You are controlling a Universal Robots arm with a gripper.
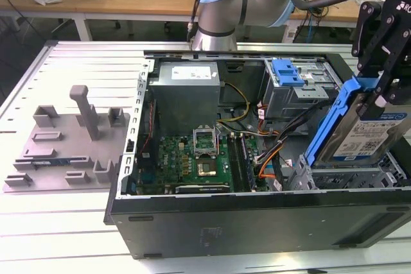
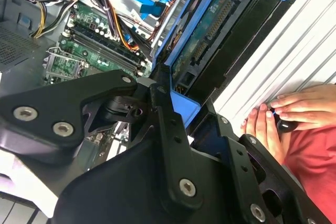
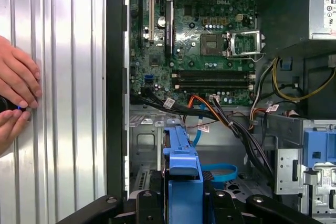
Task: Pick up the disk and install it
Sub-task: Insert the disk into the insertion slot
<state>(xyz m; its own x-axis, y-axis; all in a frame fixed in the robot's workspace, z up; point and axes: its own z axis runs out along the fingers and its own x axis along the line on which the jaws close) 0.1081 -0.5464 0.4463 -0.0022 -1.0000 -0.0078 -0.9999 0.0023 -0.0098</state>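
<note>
Exterior view: the hand [image 1: 379, 96] seemingly clamps the tilted disk [image 1: 361, 138] from above.

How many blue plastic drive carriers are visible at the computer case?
2. One blue carrier frames the silver disk gripped by the black gripper, at the exterior view's right; the other sits on the grey metal drive bay farther back. More may be hidden.

Blue-framed silver disk [image 1: 357, 135], steeply tilted, over the drive cage [image 1: 359, 174]
</note>
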